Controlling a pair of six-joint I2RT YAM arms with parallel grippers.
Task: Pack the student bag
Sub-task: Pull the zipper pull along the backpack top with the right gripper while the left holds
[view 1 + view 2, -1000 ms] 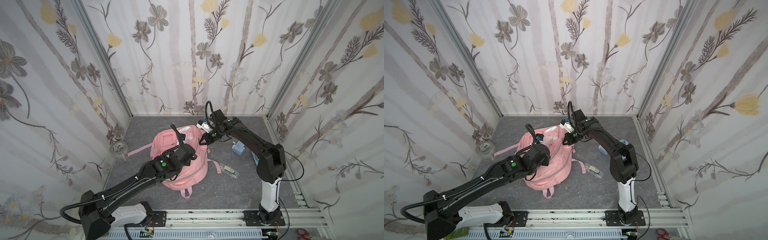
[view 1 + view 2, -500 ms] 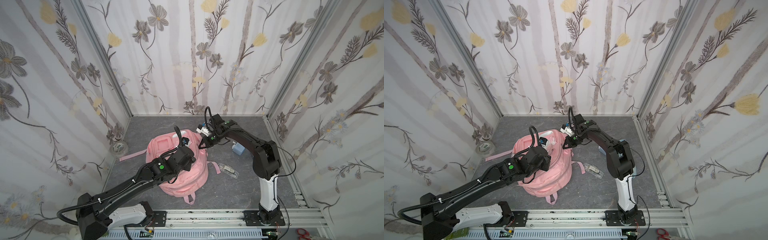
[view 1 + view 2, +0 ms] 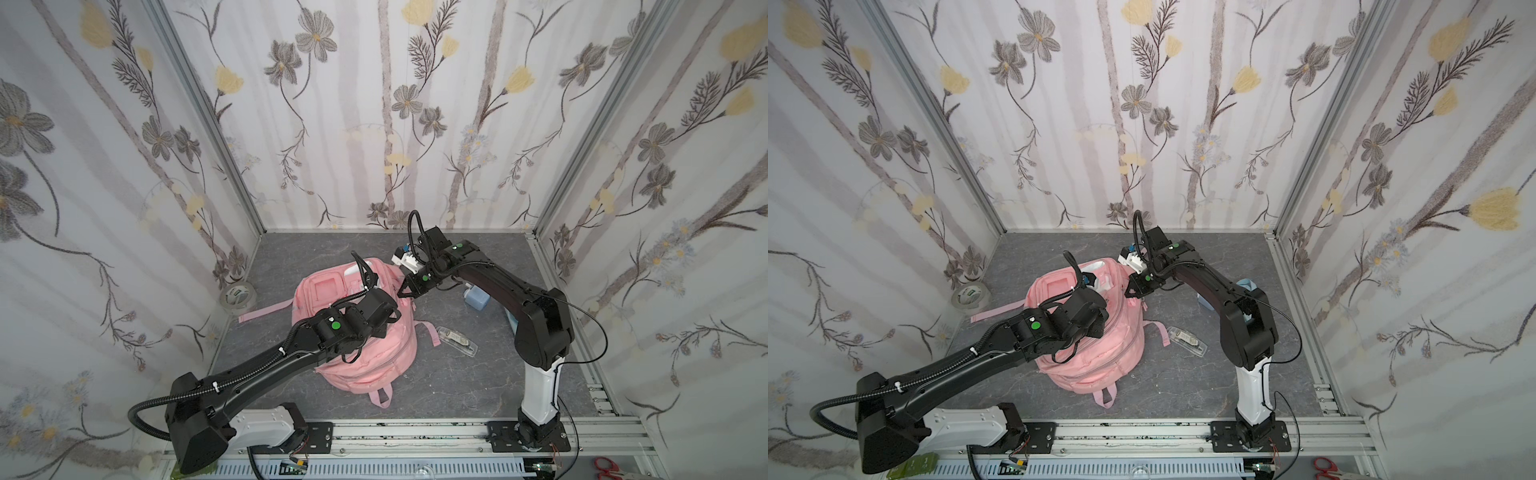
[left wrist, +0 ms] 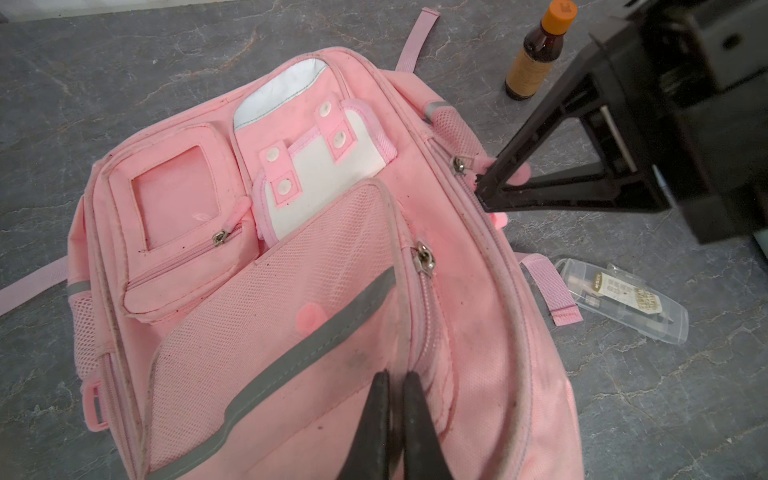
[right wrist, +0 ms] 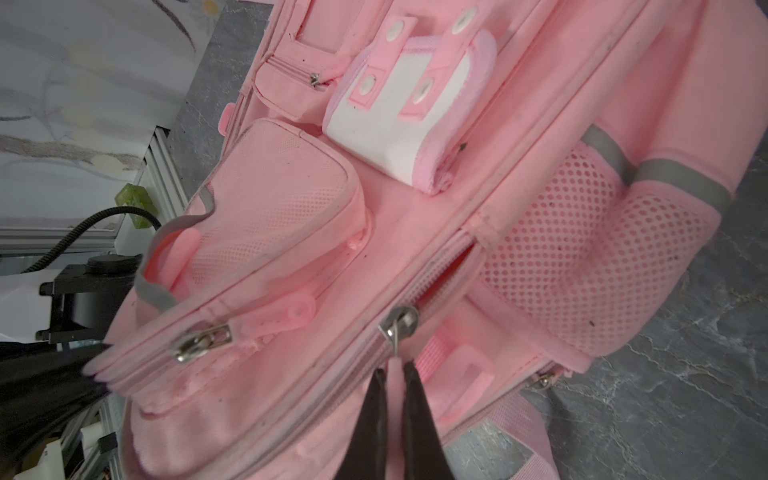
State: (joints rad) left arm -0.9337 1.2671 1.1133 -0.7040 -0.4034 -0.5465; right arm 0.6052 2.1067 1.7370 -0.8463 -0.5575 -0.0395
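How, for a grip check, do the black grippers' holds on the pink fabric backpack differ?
The left gripper pinches the student bag by the pale edging of its front mesh pocket; the right gripper pinches a pink zipper pull. The left is over its front, the right at its side. Both are shut.

Left gripper (image 4: 395, 376) pinches pale pocket edging on the bag (image 4: 257, 291). Right gripper (image 4: 484, 189), closed, grips a side zipper pull (image 4: 523, 172). Bottle (image 4: 536, 54) stands and clear case (image 4: 623, 299) lies on the desk (image 4: 124, 62).

Bright, even light with soft shadows; the student bag (image 4: 478, 332) looks sharp.
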